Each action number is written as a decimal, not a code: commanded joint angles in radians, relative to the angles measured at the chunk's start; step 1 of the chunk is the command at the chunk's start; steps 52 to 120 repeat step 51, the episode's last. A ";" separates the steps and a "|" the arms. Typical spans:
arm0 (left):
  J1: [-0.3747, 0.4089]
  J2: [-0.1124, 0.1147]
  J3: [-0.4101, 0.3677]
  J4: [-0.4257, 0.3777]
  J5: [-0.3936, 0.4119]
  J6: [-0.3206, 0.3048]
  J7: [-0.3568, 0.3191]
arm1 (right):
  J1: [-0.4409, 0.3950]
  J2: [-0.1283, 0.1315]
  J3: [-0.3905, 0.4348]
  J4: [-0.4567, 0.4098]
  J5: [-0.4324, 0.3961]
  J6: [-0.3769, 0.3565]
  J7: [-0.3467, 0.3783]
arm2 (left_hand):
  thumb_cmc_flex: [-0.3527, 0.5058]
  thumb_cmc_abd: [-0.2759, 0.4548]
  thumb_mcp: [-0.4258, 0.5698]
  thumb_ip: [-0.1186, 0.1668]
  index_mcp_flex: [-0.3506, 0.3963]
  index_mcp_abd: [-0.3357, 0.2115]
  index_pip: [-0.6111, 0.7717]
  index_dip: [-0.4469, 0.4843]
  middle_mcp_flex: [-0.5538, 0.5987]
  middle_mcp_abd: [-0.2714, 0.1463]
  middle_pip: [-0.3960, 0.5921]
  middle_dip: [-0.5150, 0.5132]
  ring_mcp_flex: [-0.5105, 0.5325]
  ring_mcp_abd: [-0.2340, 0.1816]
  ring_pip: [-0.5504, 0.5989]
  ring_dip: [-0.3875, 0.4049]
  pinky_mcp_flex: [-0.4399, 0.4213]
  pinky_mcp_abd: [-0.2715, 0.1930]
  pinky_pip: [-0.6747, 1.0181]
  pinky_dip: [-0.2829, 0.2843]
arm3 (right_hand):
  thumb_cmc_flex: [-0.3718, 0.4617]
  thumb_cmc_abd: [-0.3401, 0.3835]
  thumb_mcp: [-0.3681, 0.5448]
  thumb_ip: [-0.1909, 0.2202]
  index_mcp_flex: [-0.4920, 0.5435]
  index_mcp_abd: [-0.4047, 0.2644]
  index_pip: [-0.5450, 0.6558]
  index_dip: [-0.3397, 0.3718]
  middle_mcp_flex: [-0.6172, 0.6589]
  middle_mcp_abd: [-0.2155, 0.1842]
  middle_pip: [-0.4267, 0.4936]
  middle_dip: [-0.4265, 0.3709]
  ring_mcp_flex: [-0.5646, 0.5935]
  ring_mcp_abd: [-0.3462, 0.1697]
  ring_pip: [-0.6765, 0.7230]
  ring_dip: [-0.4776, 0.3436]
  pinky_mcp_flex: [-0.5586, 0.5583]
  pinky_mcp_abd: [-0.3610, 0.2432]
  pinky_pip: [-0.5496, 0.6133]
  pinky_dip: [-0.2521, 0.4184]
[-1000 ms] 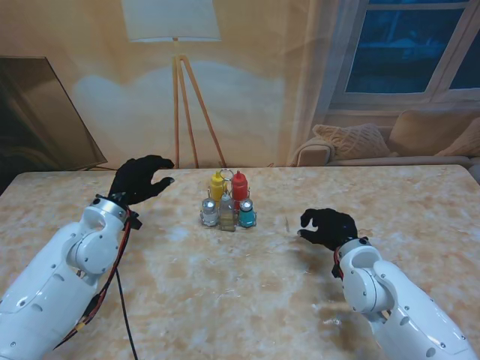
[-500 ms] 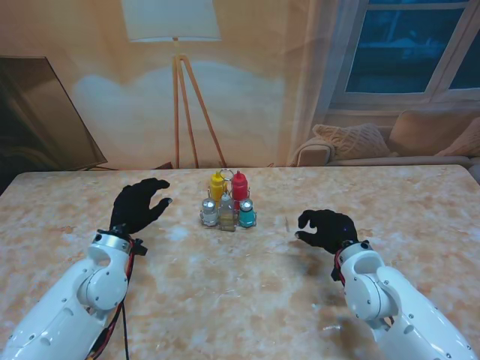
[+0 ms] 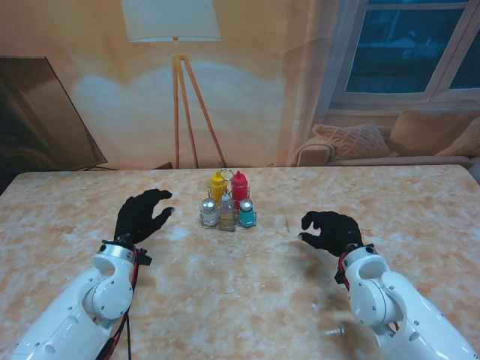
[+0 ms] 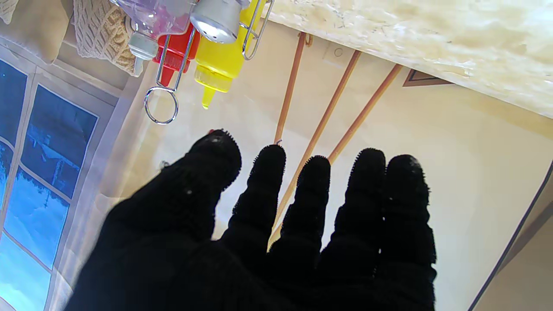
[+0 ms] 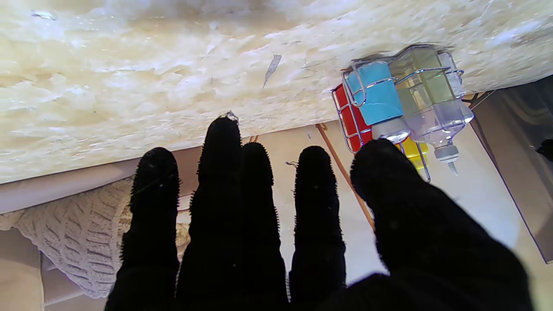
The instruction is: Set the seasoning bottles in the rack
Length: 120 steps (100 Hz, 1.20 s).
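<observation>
While bottles [image 3: 227,207] fill rack [image 3: 226,220], hands [image 3: 142,215] [image 3: 328,229] flank, empty.

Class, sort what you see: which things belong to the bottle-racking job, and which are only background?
Job: wire rack; yellow squeeze bottle; red squeeze bottle; blue shaker; clear shaker; clear bottle.

Background: floor lamp; sofa cushion; window.

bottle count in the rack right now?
5, all inside the wire rack: yellow bottle and red bottle on the far side, silver-capped shaker, clear bottle and blue shaker nearer me. None visible loose on the table.
</observation>
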<state>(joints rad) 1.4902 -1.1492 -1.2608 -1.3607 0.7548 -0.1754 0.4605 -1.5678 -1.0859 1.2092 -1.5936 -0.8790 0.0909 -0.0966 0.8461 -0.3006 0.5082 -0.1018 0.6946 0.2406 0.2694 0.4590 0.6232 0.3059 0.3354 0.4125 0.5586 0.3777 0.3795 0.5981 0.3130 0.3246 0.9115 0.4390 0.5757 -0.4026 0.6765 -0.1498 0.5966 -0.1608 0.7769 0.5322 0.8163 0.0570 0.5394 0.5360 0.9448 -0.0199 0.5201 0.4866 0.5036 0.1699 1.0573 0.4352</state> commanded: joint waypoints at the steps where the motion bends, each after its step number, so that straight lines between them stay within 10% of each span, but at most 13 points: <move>1: 0.001 -0.005 0.002 0.005 -0.007 -0.001 -0.009 | -0.014 -0.005 -0.001 -0.006 0.000 -0.004 0.009 | 0.017 0.034 -0.015 0.022 0.011 0.015 -0.028 0.012 0.015 0.005 0.008 0.009 -0.013 0.021 0.019 0.025 -0.014 -0.007 0.007 0.021 | 0.015 0.017 -0.012 -0.024 0.005 -0.016 0.020 -0.011 0.020 -0.016 0.003 -0.017 0.019 -0.013 0.004 0.009 0.002 -0.009 0.001 -0.014; 120: -0.009 -0.008 0.009 0.019 -0.020 -0.003 -0.007 | -0.002 -0.004 -0.016 -0.003 0.004 -0.001 0.021 | 0.023 0.037 -0.023 0.024 0.010 0.017 -0.031 0.015 0.013 0.006 0.012 0.011 -0.014 0.021 0.022 0.028 -0.014 -0.009 0.008 0.024 | 0.016 0.017 -0.014 -0.024 0.004 -0.019 0.026 -0.015 0.021 -0.017 0.004 -0.016 0.019 -0.011 0.006 0.011 0.002 -0.007 0.003 -0.019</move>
